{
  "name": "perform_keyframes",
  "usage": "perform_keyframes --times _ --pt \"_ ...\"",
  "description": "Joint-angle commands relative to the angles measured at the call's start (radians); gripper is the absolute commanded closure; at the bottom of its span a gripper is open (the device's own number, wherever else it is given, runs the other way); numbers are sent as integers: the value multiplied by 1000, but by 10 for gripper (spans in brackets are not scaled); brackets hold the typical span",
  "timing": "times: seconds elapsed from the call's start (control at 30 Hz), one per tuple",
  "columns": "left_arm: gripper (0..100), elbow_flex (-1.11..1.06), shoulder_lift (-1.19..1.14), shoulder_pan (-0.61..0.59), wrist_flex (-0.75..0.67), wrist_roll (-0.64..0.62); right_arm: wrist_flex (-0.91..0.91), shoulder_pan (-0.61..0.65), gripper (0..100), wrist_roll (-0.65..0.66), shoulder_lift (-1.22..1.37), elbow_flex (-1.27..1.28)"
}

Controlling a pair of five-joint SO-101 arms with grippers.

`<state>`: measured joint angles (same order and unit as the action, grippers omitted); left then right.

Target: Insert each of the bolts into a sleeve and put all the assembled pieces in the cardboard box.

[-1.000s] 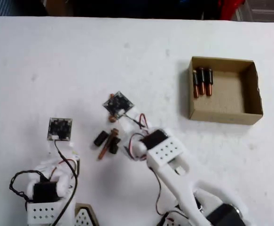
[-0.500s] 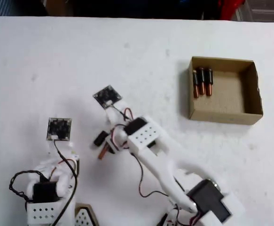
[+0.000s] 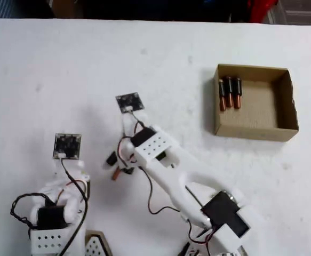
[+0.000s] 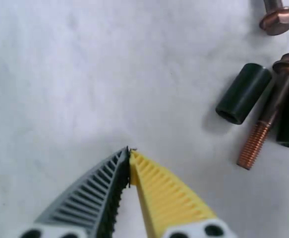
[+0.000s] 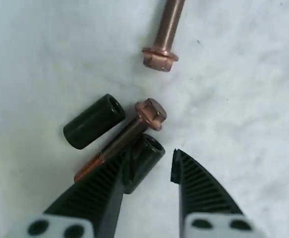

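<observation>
White worktop point(image 3: 64, 64) with two arms. The cardboard box point(image 3: 254, 130) stands to the right, well apart from both arms. Three assembled pieces point(image 3: 229, 93) lie side by side inside it, at the end nearer the loose parts. The loose parts lie near the middle of the worktop, beneath the right arm's wrist. The right pincer point(image 5: 150, 166) is at this cluster with its fingers apart, clamped on nothing. The near sleeve point(image 5: 143, 159) lies partly in the gap, just beside one finger. The first bolt point(image 5: 127, 134) rests slanted between the near sleeve and the far sleeve point(image 5: 93, 121), against the near one. The second bolt point(image 5: 165, 34) lies apart from the cluster, its head toward it. The left pincer point(image 4: 129, 152) has its fingers together on nothing and points at bare worktop beside the same parts.
</observation>
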<state>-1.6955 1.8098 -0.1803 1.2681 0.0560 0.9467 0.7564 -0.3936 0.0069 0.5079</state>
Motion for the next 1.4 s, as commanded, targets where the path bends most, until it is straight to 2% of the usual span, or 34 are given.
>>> perform_keyframes --times 0.0,0.43,0.93,1.1,1.37 --pt "973 3 10 -10 -31 11 -1 8 886 -63 1 -52" --pt "973 3 10 -15 -37 8 5 87 886 -63 5 -14" --pt "973 3 10 -15 -37 9 36 -4 886 -55 124 -5" --pt "973 3 10 -15 -37 11 82 -28 889 153 117 -9" --pt "973 3 10 -15 -37 11 82 -165 890 299 117 -8"
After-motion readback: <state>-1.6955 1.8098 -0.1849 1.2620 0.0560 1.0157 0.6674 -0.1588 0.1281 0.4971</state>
